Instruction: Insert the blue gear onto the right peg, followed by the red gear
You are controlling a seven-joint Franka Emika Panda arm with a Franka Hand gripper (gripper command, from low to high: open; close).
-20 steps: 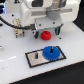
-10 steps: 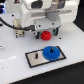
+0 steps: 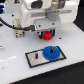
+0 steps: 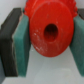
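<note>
Not yet lifted clear of the table, the red gear still sitting where it was half a second ago. Gripper [image 4: 46, 37] closed on that gear from both sides, teal pads [image 4: 21, 42] pressed against the smooth hub above the teeth, centre hole facing the wrist camera and unobstructed. Held firmly by the look of it, not tilted as far as can be told.

Reads as the second half of the job under way: blue gear [image 3: 50, 52] already lying flat on the grey plate [image 3: 34, 58], at the end toward the exterior view's right, seated over the right peg, the peg's dark tip showing through the centre hole of the disc. Twin post [image 3: 37, 56] standing bare near the plate's other end. Red gear standing on the table behind the plate, apart from the blue one, not yet over it.

Next move, judged from this, calls for carrying the red gear forward and lining its hole up over the blue gear's centre before lowering; small misalignment would leave it resting on the blue disc rather than threaded.

Around: white table [image 3: 12, 50], a small dark item [image 3: 19, 34] near the arm toward the exterior view's left, too blurred to name. Nothing lying between gripper and plate.
</note>
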